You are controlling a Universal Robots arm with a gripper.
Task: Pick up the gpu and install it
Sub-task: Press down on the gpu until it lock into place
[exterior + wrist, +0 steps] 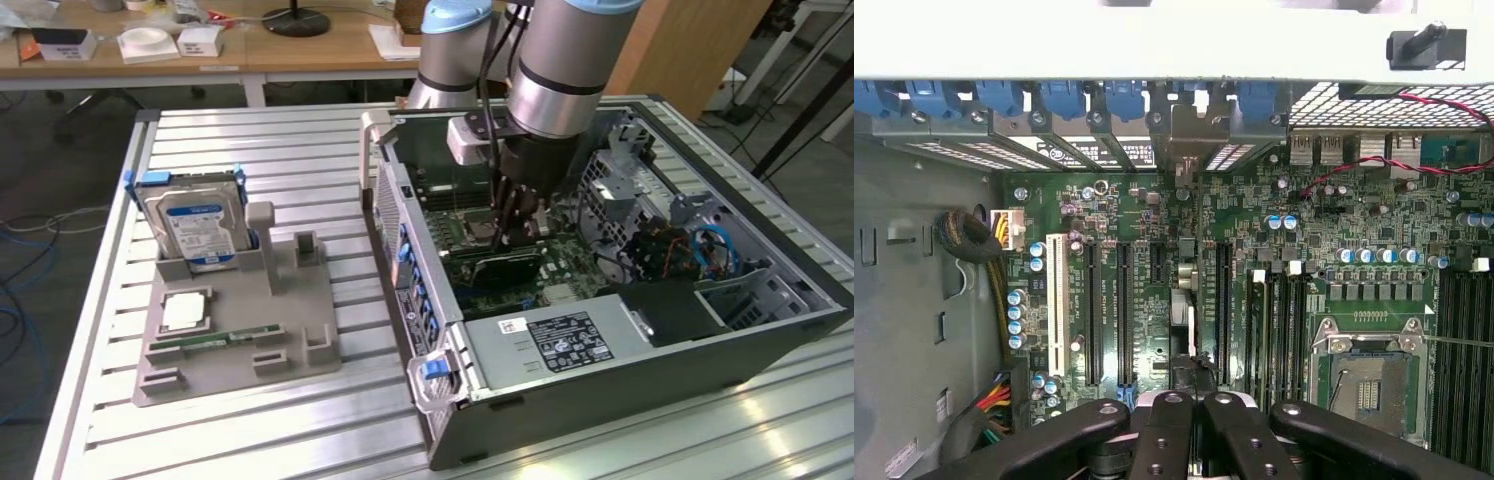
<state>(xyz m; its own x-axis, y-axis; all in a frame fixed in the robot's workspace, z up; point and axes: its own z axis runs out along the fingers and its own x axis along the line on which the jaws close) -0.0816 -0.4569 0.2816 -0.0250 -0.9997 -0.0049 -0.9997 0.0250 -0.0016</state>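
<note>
The gpu, a green card with a black face, stands on edge in a motherboard slot inside the open computer case. My gripper reaches straight down into the case and is shut, with its tips at the card's top edge. The tips do not pinch the card; whether they rest on it I cannot tell. In the wrist view the black fingers are drawn together at my gripper. The gpu runs edge-on from them toward its silver bracket at the case's rear wall.
A grey fixture on the slatted table, at the exterior view's left, holds a blue-labelled hard drive, a processor chip and a memory stick. Inside the case are the power supply, blue cables and the bare processor socket.
</note>
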